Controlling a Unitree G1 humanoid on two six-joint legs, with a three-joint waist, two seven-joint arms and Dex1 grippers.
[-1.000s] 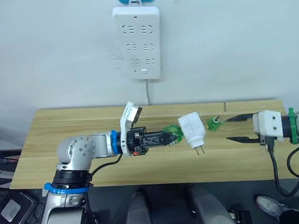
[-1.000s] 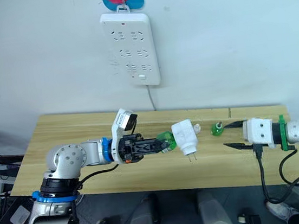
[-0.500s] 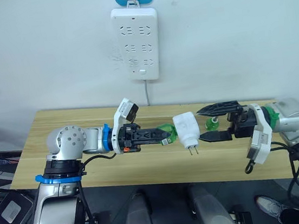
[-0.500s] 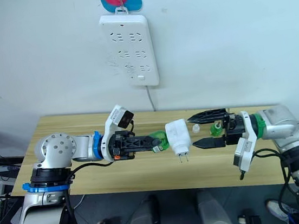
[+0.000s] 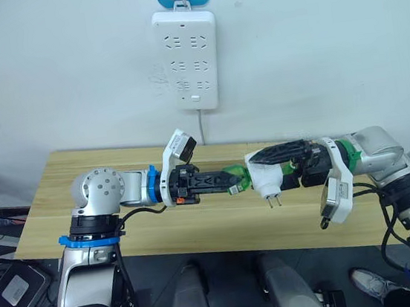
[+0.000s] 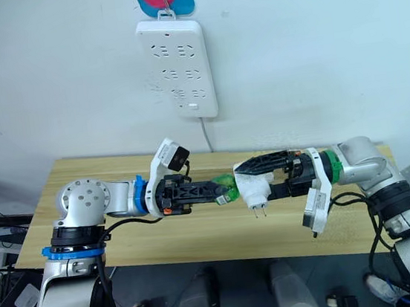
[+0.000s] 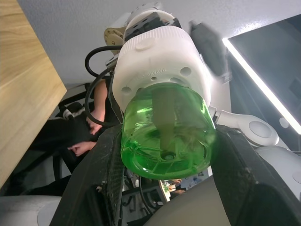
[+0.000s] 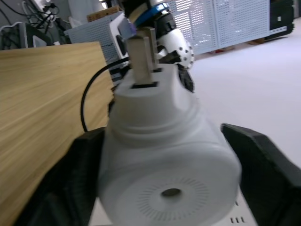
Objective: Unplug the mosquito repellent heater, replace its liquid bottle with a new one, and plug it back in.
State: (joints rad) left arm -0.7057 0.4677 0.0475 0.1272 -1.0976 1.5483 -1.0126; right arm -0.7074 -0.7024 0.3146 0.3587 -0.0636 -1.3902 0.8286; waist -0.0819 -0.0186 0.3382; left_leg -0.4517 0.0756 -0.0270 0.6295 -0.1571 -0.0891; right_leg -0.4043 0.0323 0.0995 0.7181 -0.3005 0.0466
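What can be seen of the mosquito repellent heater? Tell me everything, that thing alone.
The mosquito repellent heater is a small white rounded unit that looks like plastic, with two metal prongs pointing level toward the front edge of the wooden table. It is unplugged and held in the air above the table. The right gripper has its black fingers on either side of its body. Its liquid bottle, green and translucent with a wick stem inside, is seated in the heater's left side, and the left gripper is closed on that bottle.

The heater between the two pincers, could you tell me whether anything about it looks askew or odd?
Nothing looks damaged or spilled. The mosquito repellent heater hangs above the table, prongs pointing level toward the front, unplugged from the power strip. The left pincer grips its liquid bottle; the right pincer closes around the heater body.
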